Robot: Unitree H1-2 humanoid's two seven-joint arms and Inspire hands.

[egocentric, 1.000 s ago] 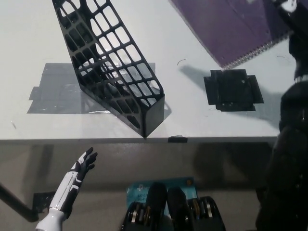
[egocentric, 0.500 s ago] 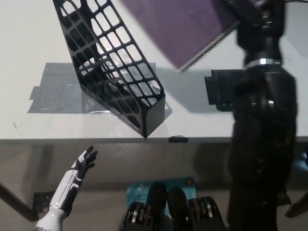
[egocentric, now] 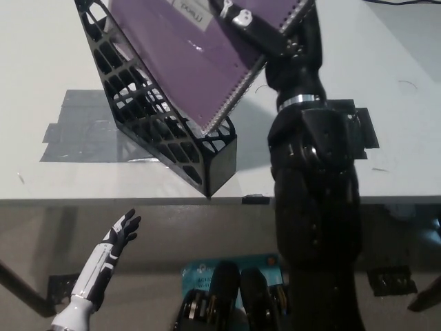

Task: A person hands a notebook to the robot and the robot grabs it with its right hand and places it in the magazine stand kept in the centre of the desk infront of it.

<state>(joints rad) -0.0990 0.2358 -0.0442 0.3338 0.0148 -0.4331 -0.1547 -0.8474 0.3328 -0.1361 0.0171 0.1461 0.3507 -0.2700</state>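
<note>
Over the desk's middle, the right hand grips the purple notebook along its spiral edge, fingers closed on the cover. The notebook lies tilted above the black magazine stand, its lower corner at the opening. A good insertion probably means aligning that wire-bound edge with the slot and lowering gently. The stand is rigid open lattice; the white desk looks smooth. The left hand rests low, fingers apart, empty.

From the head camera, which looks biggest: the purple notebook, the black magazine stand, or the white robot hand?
1. Purple notebook and black magazine stand: about alike; they overlap, so unsure.
2. White left robot hand: clearly smallest, resting low left.
</note>
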